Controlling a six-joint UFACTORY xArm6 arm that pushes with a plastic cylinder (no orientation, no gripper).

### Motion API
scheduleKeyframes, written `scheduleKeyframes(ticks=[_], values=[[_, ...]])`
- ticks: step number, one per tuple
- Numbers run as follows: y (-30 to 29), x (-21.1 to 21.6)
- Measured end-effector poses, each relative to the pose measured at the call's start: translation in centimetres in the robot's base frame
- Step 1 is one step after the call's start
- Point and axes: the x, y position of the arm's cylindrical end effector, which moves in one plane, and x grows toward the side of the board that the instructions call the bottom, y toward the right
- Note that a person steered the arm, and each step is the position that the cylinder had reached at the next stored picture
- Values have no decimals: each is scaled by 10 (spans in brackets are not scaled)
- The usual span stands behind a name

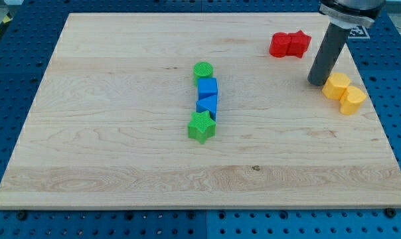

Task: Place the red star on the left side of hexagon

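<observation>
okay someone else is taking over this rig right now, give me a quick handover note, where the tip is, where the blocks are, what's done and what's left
My tip rests on the board at the view's right, just left of the two yellow blocks and below-right of the red blocks, touching neither red one.
The red blocks sit together near the view's top right; the right one is the star, and the hexagon is the yellow block beside my tip.
The green round block, blue cube, blue triangle and green star form a column at centre.
Done: nothing visible. Left: the whole push of the red star.
</observation>
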Motion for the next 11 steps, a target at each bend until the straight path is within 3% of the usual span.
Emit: scheduleKeyframes(ticks=[1,4,5,7,8,11], values=[[6,-10],[17,-134],[-18,-133],[-24,-22],[-22,-1],[-23,-7]])
